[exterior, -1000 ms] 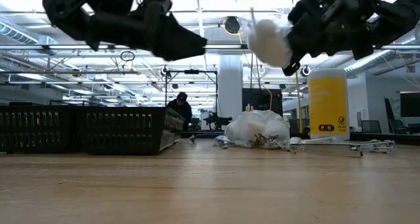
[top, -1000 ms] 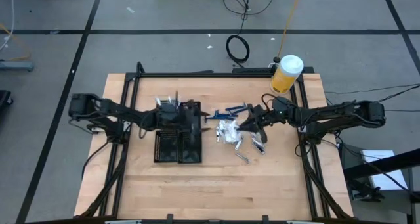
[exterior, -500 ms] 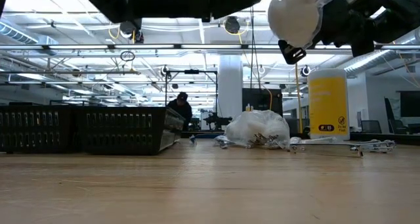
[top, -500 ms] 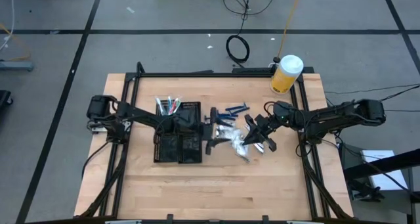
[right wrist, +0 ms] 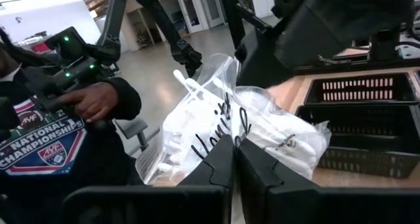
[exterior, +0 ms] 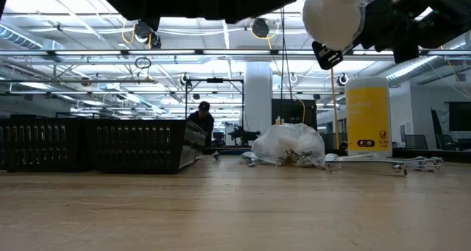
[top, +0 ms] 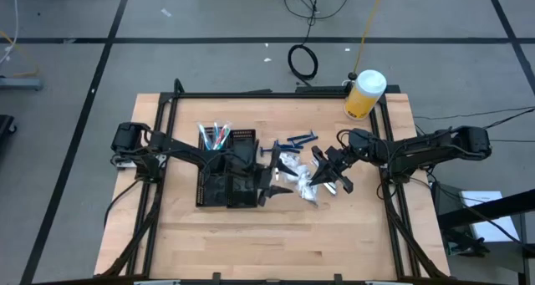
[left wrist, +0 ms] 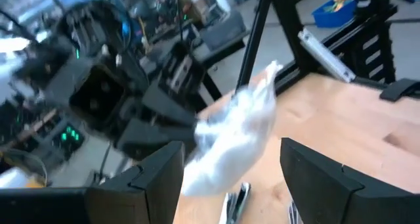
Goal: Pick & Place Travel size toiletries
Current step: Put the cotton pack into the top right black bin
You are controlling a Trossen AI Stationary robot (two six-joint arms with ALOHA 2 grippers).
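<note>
My right gripper (top: 318,176) is shut on a clear packet of white items (top: 303,181), raised well above the table in the low view (exterior: 335,15). My left gripper (top: 276,183) is open just right of the black tray (top: 227,200). In the left wrist view its fingers stand on either side of that packet (left wrist: 230,142), and I see no touch. More white-clear packets lie heaped on the table (top: 288,161). Blue razor pieces (top: 297,140) lie beyond them and small silvery tubes (top: 309,200) nearer. Coloured sticks (top: 215,134) stand in the tray's far compartment. My right gripper pinches the clear plastic of the packet (right wrist: 226,129) between its two shut fingers (right wrist: 259,175), reaching in from the table's right. The packet is lifted clear of the table and bulges out beyond the fingertips toward my left gripper. How many layers are caught cannot be told.
The big yellow jar with a white lid (top: 365,93) stands at the far right corner. A black frame borders the table (top: 167,109). Bare wood lies along the near side (top: 267,243). A person's hand (right wrist: 98,99) shows in the room beyond the table.
My left gripper has swung from above the tray toward the table's right and near edge, ending beside the held packet. My right gripper has carried the packet up and slightly toward the near edge, then held still.
</note>
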